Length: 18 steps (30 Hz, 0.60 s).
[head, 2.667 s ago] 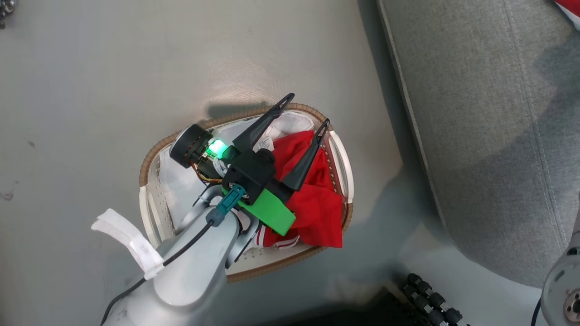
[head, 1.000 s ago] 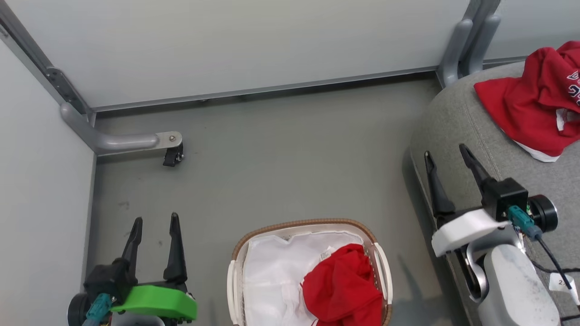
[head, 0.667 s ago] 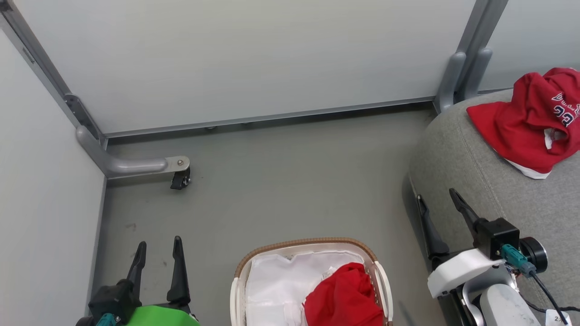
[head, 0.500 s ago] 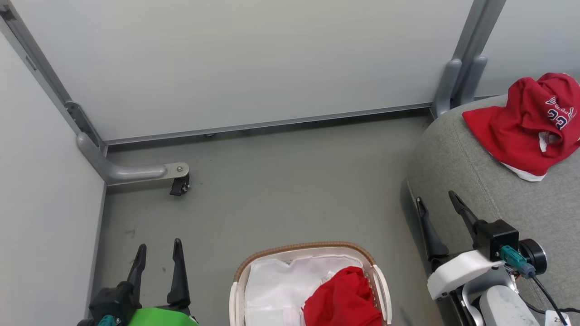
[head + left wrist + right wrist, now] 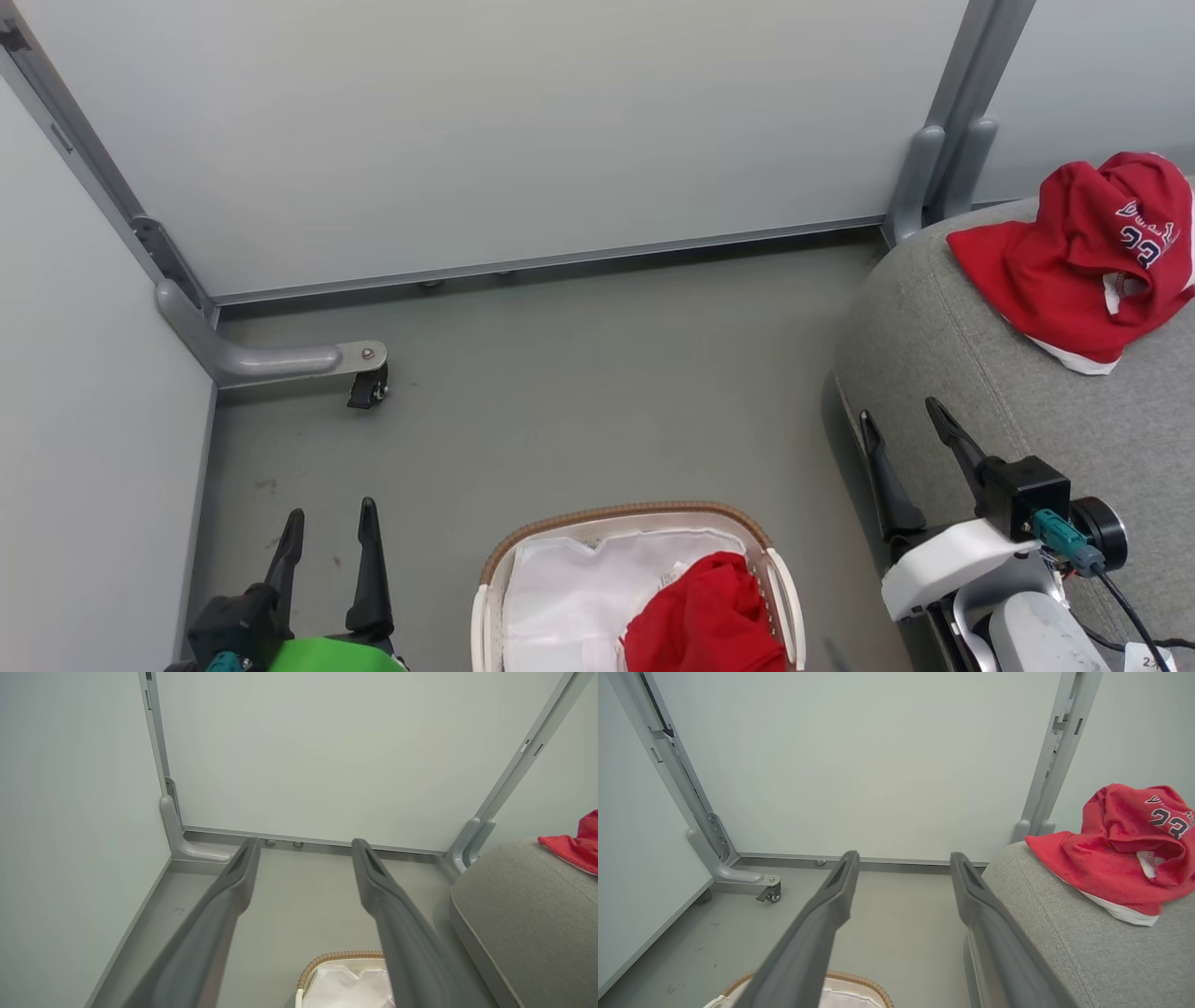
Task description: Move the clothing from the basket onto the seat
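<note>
Though the left gripper [image 5: 331, 509] and right gripper [image 5: 901, 411] stand spread and empty in the head view, the red garment [image 5: 705, 616] lies in the basket [image 5: 616, 511] between them, probably nearer the right. Left wrist view: basket low, right of centre. Right wrist view: second garment [image 5: 1111, 858] on the seat [image 5: 1064, 952].

The floor [image 5: 579, 392] bears the basket [image 5: 616, 511]; a red garment [image 5: 1046, 271] lies on the seat [image 5: 943, 373].

Basket [image 5: 616, 512] left of seat [image 5: 943, 373]
</note>
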Available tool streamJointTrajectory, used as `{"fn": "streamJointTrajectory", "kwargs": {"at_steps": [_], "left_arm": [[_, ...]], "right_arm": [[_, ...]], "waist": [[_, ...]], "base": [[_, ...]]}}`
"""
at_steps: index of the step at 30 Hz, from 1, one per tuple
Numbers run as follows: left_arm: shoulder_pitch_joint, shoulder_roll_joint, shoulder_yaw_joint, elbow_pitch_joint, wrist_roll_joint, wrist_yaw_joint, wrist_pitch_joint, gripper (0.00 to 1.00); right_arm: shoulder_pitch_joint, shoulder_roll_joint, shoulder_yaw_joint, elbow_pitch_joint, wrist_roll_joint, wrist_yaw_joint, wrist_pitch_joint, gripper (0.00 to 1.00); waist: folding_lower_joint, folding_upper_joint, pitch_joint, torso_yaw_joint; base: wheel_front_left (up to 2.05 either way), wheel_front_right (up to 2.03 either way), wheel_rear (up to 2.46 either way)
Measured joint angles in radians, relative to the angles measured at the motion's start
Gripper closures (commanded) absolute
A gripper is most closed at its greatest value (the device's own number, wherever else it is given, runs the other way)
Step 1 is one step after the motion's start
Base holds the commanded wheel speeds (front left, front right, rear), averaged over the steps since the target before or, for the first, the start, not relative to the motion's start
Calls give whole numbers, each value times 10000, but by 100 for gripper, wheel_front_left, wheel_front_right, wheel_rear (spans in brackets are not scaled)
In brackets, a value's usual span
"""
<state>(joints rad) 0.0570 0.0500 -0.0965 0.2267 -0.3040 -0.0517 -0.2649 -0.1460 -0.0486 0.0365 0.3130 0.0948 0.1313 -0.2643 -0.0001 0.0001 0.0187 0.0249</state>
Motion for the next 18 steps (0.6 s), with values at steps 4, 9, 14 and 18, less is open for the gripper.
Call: {"fn": "streamJointTrajectory", "kwargs": {"at_steps": [4, 9, 14, 18], "left_arm": [[0, 0, -17, 31, 31, -12, 2, 0], [41, 0, -61, 36, 65, -25, 0, 0], [53, 2, -184, 96, 282, -113, 0, 0], [32, -2, -362, 111, 593, -192, 2, 0]], "right_arm": [[35, 2, 2, 2, 4, 0, 0, 0], [74, 2, 2, -2, 31, 0, 0, 0], [123, 0, -2, -25, 40, 0, 0, 0], [128, 2, -75, -144, 36, 0, 0, 0]], "waist": [[0, 0, -25, 14], [0, 0, -64, -9], [0, 0, -73, -45], [0, 0, 6, -72]], "base": [[0, 0, 0], [0, 0, 0], [0, 0, 0], [0, 0, 0]]}}
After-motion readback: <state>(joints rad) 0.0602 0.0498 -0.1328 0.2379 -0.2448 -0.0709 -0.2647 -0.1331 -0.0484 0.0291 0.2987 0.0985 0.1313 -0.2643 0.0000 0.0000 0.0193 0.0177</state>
